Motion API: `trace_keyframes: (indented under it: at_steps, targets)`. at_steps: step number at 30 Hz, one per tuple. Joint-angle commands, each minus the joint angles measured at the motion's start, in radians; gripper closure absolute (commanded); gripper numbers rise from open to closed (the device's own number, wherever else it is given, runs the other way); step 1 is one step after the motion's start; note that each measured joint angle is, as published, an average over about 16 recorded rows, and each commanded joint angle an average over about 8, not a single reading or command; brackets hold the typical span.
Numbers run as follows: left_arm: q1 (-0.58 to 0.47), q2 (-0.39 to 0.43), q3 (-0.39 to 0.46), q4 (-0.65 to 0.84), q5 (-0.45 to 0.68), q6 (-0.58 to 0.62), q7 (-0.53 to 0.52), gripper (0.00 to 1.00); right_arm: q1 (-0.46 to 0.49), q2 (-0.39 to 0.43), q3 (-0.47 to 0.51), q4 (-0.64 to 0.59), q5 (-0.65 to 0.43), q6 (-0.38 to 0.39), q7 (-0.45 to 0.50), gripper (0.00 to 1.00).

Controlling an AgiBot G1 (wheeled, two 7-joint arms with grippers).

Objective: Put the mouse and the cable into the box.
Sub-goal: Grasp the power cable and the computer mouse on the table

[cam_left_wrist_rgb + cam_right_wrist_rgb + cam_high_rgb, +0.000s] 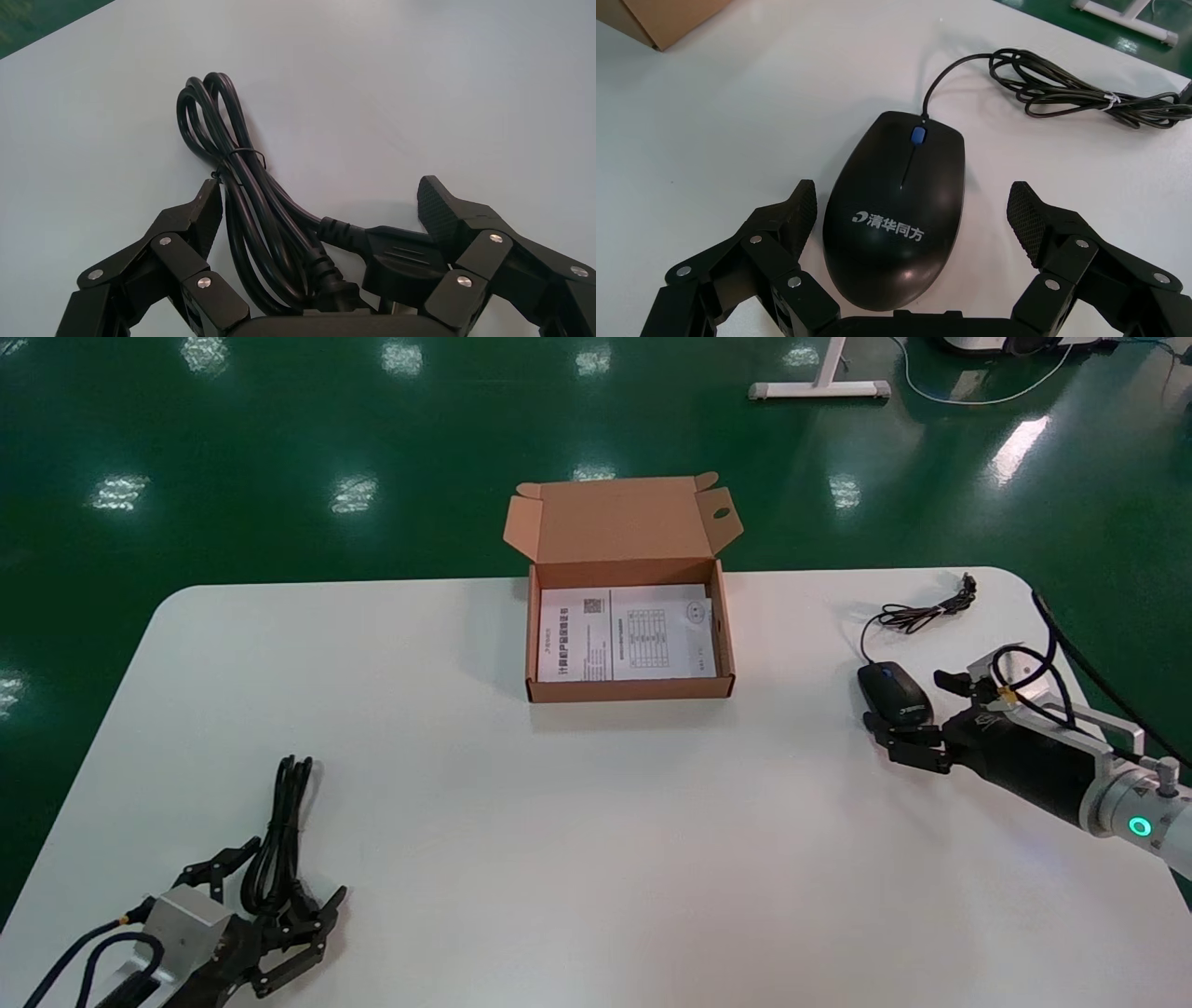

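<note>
A black wired mouse (894, 693) (897, 210) lies on the white table at the right, with its bundled cord (922, 612) (1081, 95) behind it. My right gripper (905, 699) (911, 191) is open, its fingers on either side of the mouse's rear without touching it. A coiled black power cable (279, 822) (242, 182) lies at the front left. My left gripper (296, 870) (320, 193) is open around the cable's plug end. The open cardboard box (629, 688) stands at the table's far middle.
A printed leaflet (626, 633) lies flat inside the box, whose lid (619, 519) stands up at the back. The table's rounded far right corner (1010, 577) is close to the mouse cord. A white stand foot (819, 388) rests on the green floor beyond.
</note>
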Motion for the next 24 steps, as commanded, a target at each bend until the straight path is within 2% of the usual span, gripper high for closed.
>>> trace_keyframes:
  at_steps: [1,18,24]
  targets:
    - [0.001,0.003,-0.002,0.0,0.0,-0.006,0.001,0.0,0.004,-0.002,0.0,-0.009,-0.001,0.0,-0.001,0.0]
    - [-0.002,0.01,-0.01,0.016,0.0,-0.011,0.01,0.0,0.014,-0.004,-0.003,-0.025,-0.003,-0.009,0.005,0.0]
    - [0.01,0.019,-0.038,0.023,-0.01,-0.013,0.024,0.0,0.014,-0.004,-0.003,-0.026,-0.003,-0.009,0.005,0.0]
